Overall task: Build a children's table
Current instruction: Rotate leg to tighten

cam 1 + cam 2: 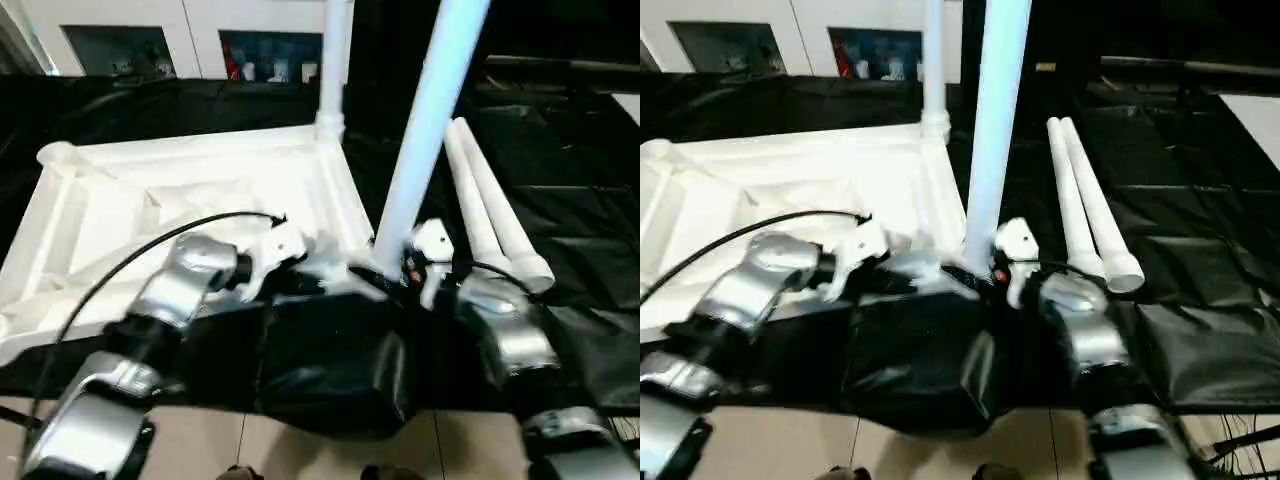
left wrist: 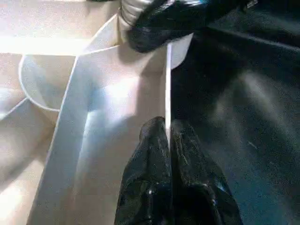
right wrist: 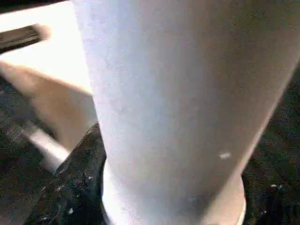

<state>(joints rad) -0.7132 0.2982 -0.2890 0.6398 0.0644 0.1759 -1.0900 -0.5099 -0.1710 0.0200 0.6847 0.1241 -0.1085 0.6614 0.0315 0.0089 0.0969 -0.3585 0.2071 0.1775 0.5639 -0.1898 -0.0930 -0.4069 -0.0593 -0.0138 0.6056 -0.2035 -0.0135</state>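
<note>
The left hand point(image 2: 168, 140) is pinched together on the thin side wall of the tabletop point(image 1: 200, 190), close to the tabletop's near right corner, steadying it. The tabletop lies upside down, ribs up, on a black sheet point(image 1: 560, 200) that covers the surface under it; I cannot tell whether that surface is a bench or the floor. At the tabletop's far right corner one leg point(image 1: 334, 60) already stands upright in its round socket. At the far left corner the socket point(image 1: 58, 154) gapes empty.

Just right of the left hand, a second leg point(image 1: 425, 120) rises from the near right corner, its long axis nearly upright and leaning a little to the right. The right hand point(image 1: 418, 262) is at the foot of this leg, its fingers spread about the base; whether they press on it I cannot tell. Seating this leg seems to turn on bringing its axis straight over the socket, and the right hand is the one placed for that.

Farther right, two spare legs point(image 1: 495, 215) lie side by side on the sheet, touching, pointing away from the robot.
</note>
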